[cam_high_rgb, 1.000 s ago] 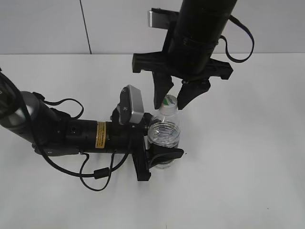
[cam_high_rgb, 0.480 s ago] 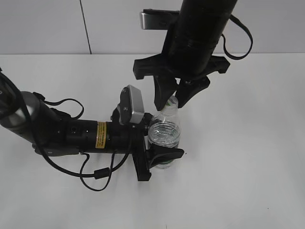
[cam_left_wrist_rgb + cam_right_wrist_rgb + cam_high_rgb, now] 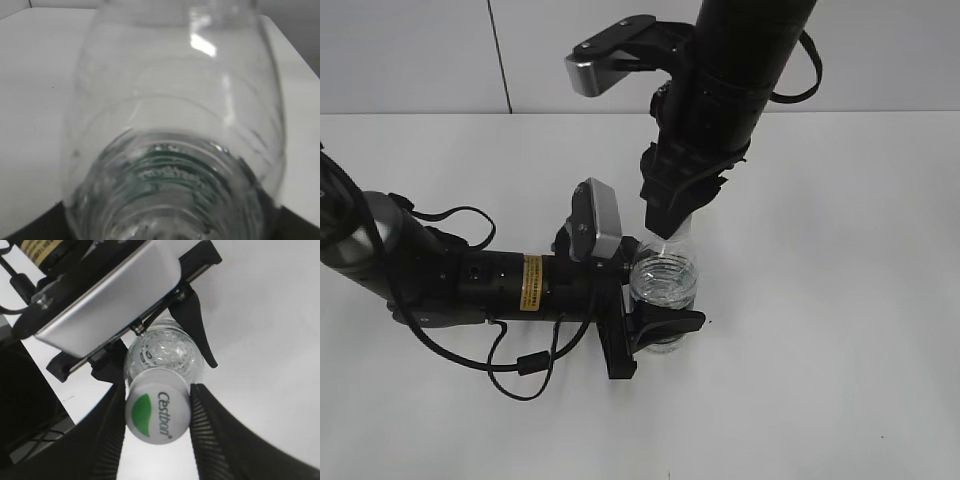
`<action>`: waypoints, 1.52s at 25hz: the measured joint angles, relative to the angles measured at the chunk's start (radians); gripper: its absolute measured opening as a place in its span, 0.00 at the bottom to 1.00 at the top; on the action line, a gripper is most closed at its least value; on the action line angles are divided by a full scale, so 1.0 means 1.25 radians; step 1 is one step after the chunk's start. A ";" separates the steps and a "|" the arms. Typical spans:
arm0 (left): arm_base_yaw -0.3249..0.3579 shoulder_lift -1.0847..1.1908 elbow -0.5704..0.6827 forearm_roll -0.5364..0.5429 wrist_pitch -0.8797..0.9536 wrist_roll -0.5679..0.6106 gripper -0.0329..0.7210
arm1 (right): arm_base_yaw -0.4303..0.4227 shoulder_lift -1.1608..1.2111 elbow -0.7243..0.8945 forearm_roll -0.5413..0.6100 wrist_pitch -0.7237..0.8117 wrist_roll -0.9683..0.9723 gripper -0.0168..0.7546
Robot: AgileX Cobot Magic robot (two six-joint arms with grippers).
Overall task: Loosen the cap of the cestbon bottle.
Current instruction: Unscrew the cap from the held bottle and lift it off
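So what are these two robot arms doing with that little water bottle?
They are working together to loosen its lid. The left gripper clamps the body of the clear bottle, holding it upright on the white table. The right gripper reaches down from above, its two fingers pressed against either side of the white cap. The cap is still seated on the bottle.

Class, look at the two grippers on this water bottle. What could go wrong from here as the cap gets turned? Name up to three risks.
1. The right gripper pinches the cap only at its sides, so its fingers may slip round it instead of turning it.
2. The left gripper clamps the thin clear Cestbon bottle low on its body; the bottle could twist in that grip, or buckle.
3. The bottle looks slightly tilted; an off-axis twist might tip it.
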 joint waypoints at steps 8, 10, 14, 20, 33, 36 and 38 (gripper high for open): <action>0.000 0.000 0.000 -0.004 0.002 -0.006 0.58 | 0.000 0.000 0.000 -0.001 -0.023 -0.120 0.41; 0.000 0.000 0.000 -0.008 0.002 -0.007 0.58 | 0.000 0.000 0.000 -0.004 -0.028 -0.146 0.41; 0.000 0.000 0.000 -0.012 0.004 -0.008 0.58 | 0.000 0.000 0.000 -0.013 -0.032 -0.243 0.41; 0.000 0.000 0.000 -0.014 0.004 -0.007 0.58 | 0.001 0.000 -0.001 -0.016 -0.027 -0.389 0.41; 0.000 0.000 -0.001 -0.009 0.004 0.001 0.58 | 0.001 0.000 -0.003 -0.019 -0.009 -0.467 0.41; 0.000 0.000 -0.001 -0.009 0.004 0.001 0.58 | 0.001 0.000 -0.003 -0.019 -0.010 -0.445 0.43; 0.000 0.000 -0.001 -0.009 0.004 0.001 0.58 | 0.001 0.000 -0.003 -0.024 -0.009 -0.438 0.48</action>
